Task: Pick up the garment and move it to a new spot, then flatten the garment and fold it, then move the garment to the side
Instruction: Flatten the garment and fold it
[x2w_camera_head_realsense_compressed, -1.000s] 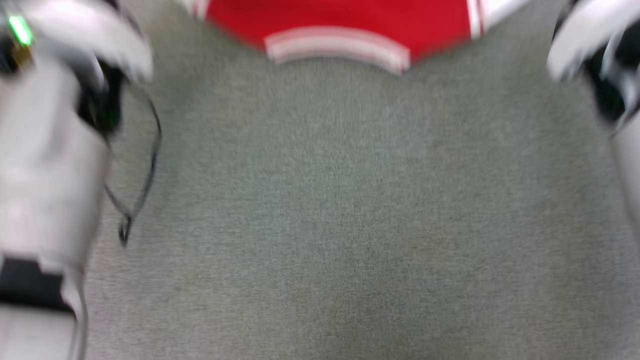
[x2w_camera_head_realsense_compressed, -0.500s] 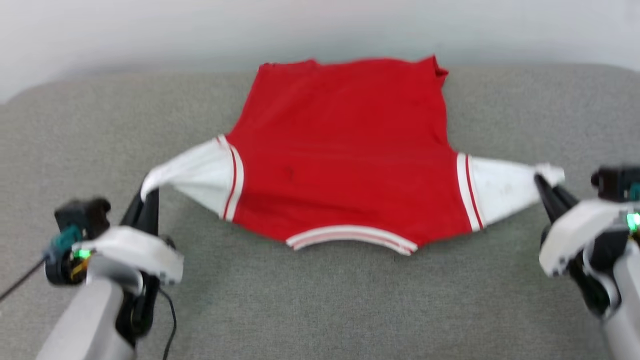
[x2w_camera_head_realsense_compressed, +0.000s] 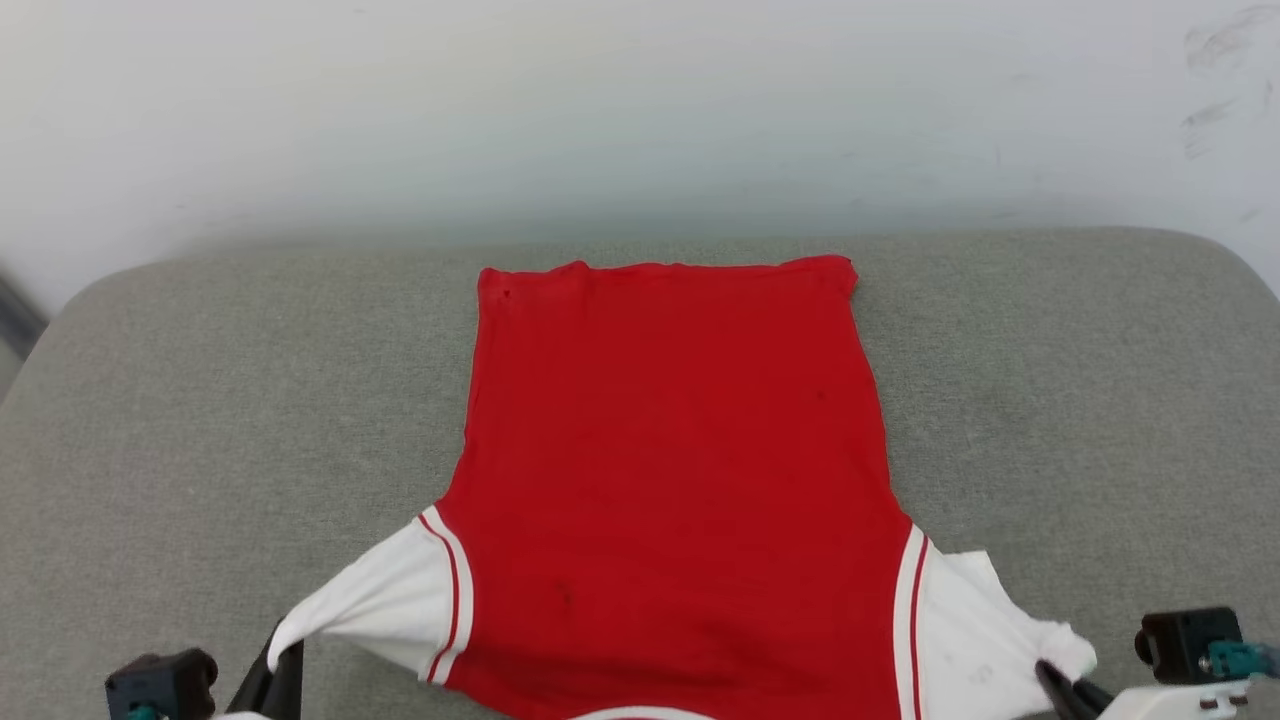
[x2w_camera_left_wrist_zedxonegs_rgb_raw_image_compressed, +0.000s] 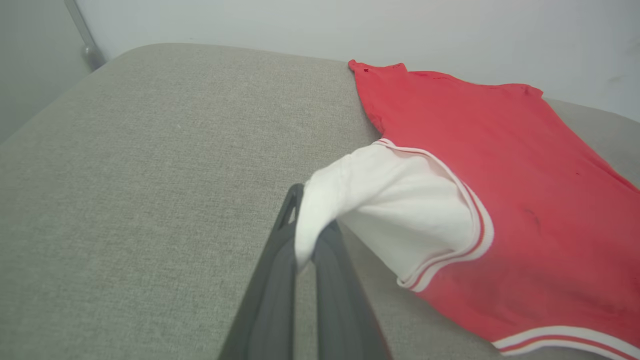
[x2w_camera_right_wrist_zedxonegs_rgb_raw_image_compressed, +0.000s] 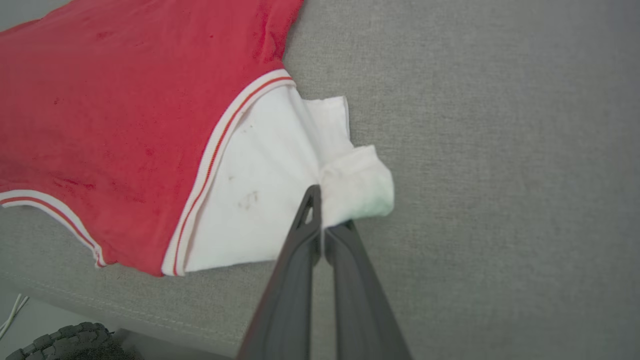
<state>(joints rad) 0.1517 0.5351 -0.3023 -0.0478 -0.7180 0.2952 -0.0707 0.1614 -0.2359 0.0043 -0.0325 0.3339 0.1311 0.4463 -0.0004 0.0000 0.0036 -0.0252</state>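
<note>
The garment (x2w_camera_head_realsense_compressed: 670, 470) is a red jersey with white short sleeves and striped trim, spread plain side up on the grey cushion (x2w_camera_head_realsense_compressed: 220, 400), hem toward the wall. My left gripper (x2w_camera_head_realsense_compressed: 283, 655) is shut on the end of the left white sleeve (x2w_camera_left_wrist_zedxonegs_rgb_raw_image_compressed: 395, 210), which is pulled out sideways and lifted off the cushion. In the left wrist view the left gripper (x2w_camera_left_wrist_zedxonegs_rgb_raw_image_compressed: 306, 235) pinches a bunch of white cloth. My right gripper (x2w_camera_head_realsense_compressed: 1052, 672) is shut on the right sleeve's end; the right wrist view shows the right gripper (x2w_camera_right_wrist_zedxonegs_rgb_raw_image_compressed: 322, 210) biting bunched white sleeve (x2w_camera_right_wrist_zedxonegs_rgb_raw_image_compressed: 270, 180).
A pale wall (x2w_camera_head_realsense_compressed: 640, 120) rises right behind the cushion's far edge. Bare grey cushion lies on both sides of the jersey. In the right wrist view the cushion's near seam (x2w_camera_right_wrist_zedxonegs_rgb_raw_image_compressed: 100, 305) shows, with floor and a dark corrugated hose (x2w_camera_right_wrist_zedxonegs_rgb_raw_image_compressed: 65, 340) below it.
The head camera has tilted up from the cushion's near part to the whole jersey and the wall. Both grippers keep their hold on the sleeves; the jersey body now lies longer and flatter.
</note>
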